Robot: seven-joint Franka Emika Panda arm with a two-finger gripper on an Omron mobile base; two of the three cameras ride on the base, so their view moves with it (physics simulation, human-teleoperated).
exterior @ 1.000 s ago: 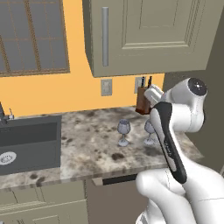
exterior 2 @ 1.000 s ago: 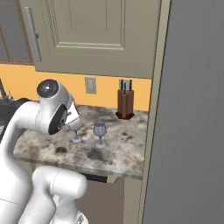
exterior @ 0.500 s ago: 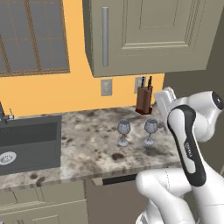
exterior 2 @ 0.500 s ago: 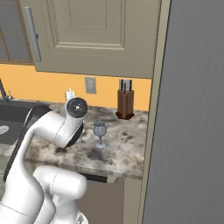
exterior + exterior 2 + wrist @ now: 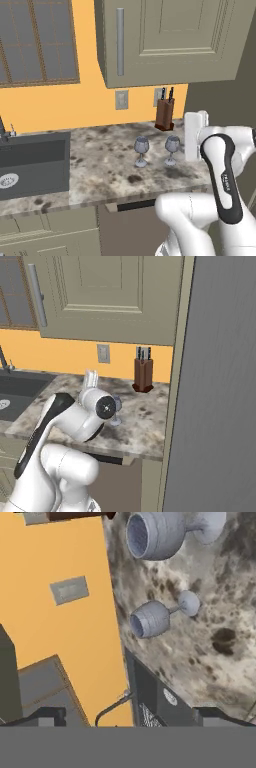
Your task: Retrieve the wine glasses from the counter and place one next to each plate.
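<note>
Up front in the left base view, two wine glasses stand upright on the granite worktop (image 5: 105,170), side by side and a little apart: the left glass (image 5: 141,151) and the right glass (image 5: 172,149). A knife block (image 5: 164,114) stands behind them against the orange wall, below a wall outlet (image 5: 121,99). The dark sink (image 5: 32,164) is set into the worktop well to the left. The white arm (image 5: 222,172) rises at the right, its upper part just beside the right glass.

Next, the right base view shows the arm's round joint (image 5: 102,406) in front of the glasses, so that just a bit of one glass shows at its right edge. The knife block (image 5: 143,375) stands near the back corner, next to a tall grey panel (image 5: 215,381).

Finally, the hand view is rolled on its side. Both glasses lie ahead of the end effector (image 5: 129,714), the nearer one (image 5: 160,534) large at the top and the farther one (image 5: 156,616) below it. The two dark fingertips (image 5: 47,716) stand wide apart with nothing between them. The sink and its faucet (image 5: 112,706) show beyond.
</note>
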